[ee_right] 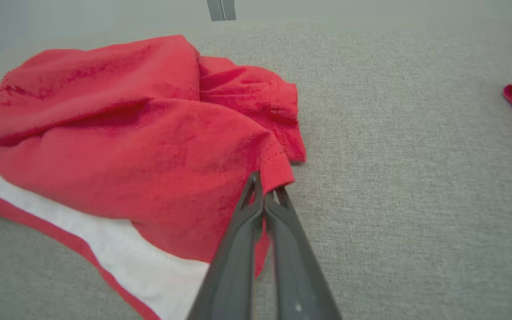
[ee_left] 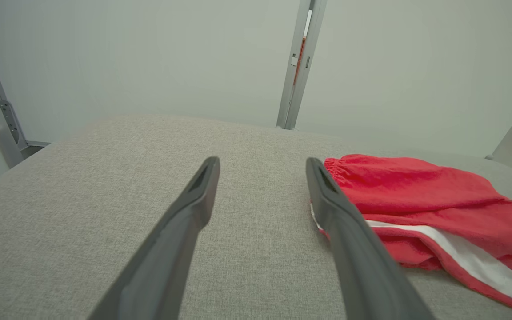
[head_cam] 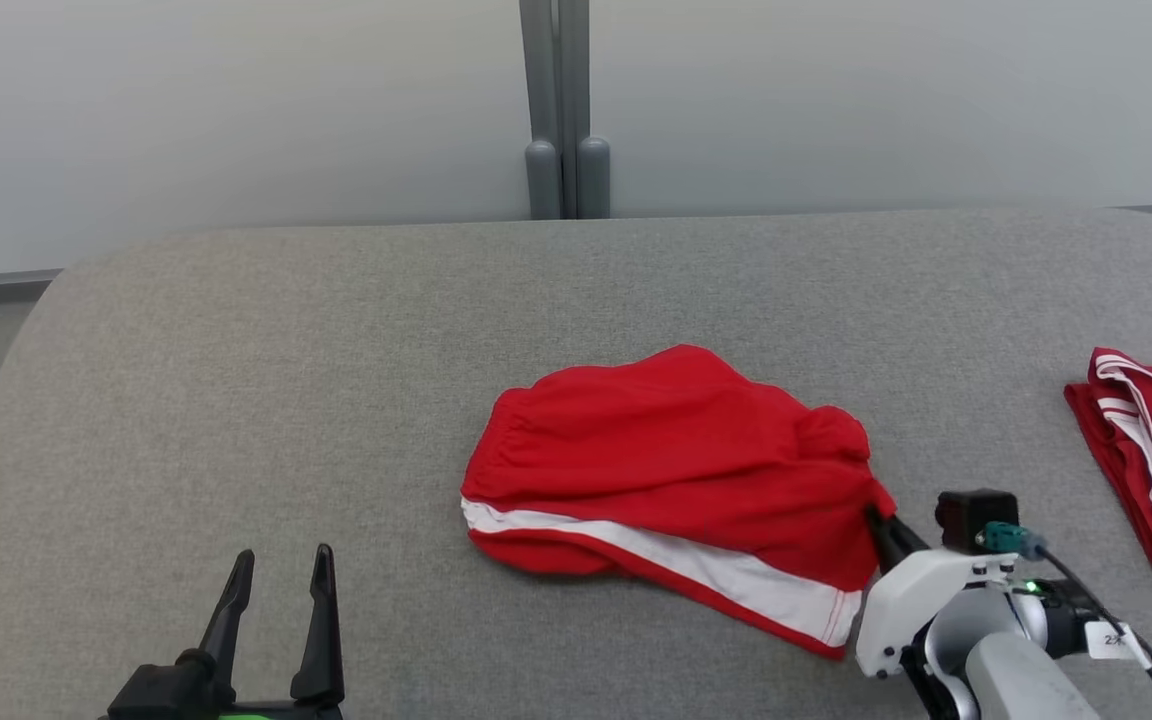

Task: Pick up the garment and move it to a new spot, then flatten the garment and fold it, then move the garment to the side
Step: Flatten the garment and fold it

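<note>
— By the near edge of the worktop point(head_cam: 336, 350), is the left gripper point(head_cam: 281, 572) idle?
— Yes, fingers apart. Farther in, the right gripper point(ee_right: 265, 195) is pinched on the garment point(head_cam: 666, 450) hem, right of centre. I'd lift slowly and high, since the bite looks thin.

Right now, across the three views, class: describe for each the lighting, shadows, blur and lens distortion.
Head view: soft even light, no glare, thin shadow under the red shorts. Left wrist view: wide-angle stretch makes the left gripper loom, soft near the bottom. Right wrist view: folds shade softly; right gripper blurs at its base.
</note>
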Robot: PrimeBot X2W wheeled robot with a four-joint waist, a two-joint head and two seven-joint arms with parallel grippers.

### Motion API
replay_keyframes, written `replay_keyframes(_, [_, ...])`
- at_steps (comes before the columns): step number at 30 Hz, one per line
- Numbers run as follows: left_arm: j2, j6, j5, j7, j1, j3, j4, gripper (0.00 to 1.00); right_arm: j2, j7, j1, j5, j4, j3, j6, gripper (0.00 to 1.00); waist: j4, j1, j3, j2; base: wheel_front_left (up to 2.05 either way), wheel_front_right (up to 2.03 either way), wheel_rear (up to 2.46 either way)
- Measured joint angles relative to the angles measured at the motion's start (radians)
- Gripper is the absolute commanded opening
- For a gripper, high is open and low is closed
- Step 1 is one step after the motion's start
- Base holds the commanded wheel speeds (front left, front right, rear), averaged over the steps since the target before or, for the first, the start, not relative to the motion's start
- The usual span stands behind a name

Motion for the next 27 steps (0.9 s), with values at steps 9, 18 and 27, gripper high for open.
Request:
replay_keyframes(9, [0.0, 0.0, 0.001, 0.0, -0.013, -0.02, -0.001, 1.0, -0.024, -0.021, -0.151, -0.053, 0.07, -0.095, 0.0, 0.0, 0.032, 0.0, 0.017, 0.0, 0.0, 0.0, 0.0])
replay_keyframes(18, [-0.001, 0.0, 0.0, 0.0, -0.049, -0.061, -0.003, 1.0, -0.059, -0.04, -0.294, -0.193, 0.178, -0.191, 0.0, 0.0, 0.086, 0.0, 0.05, 0.0, 0.0, 0.0, 0.0])
replay_keyframes(27, [-0.001, 0.0, 0.0, 0.0, -0.045, -0.036, 0.011, 1.0, -0.045, -0.08, -0.274, -0.26, 0.238, -0.284, 0.0, 1.0, 0.101, 0.0, 0.051, 0.0, 0.0, 0.0, 0.0])
